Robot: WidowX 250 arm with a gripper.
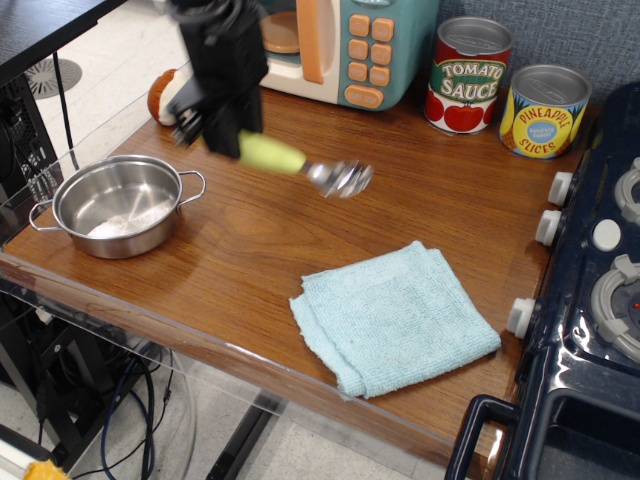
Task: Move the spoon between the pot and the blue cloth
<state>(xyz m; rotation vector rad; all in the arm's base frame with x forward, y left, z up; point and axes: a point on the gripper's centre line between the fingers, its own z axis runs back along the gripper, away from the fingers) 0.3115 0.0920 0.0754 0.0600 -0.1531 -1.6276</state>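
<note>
My gripper (pixel 222 136) is shut on the spoon (pixel 300 165), gripping the end of its pale yellow-green handle. The spoon is held in the air, its shiny bowl (pixel 340 178) pointing right and slightly down. It hangs over the wood between the pot and the blue cloth, nearer the back. The shiny steel pot (pixel 118 204) sits at the left front of the table, empty. The light blue folded cloth (pixel 393 314) lies at the front, right of the middle. The black arm hides most of the toy mushroom behind it.
A toy microwave (pixel 330 45) stands at the back. A tomato sauce can (pixel 468 75) and a pineapple slices can (pixel 545 111) stand at the back right. A toy stove (pixel 600 290) with white knobs borders the right side. A mushroom toy (pixel 160 96) peeks out behind the arm.
</note>
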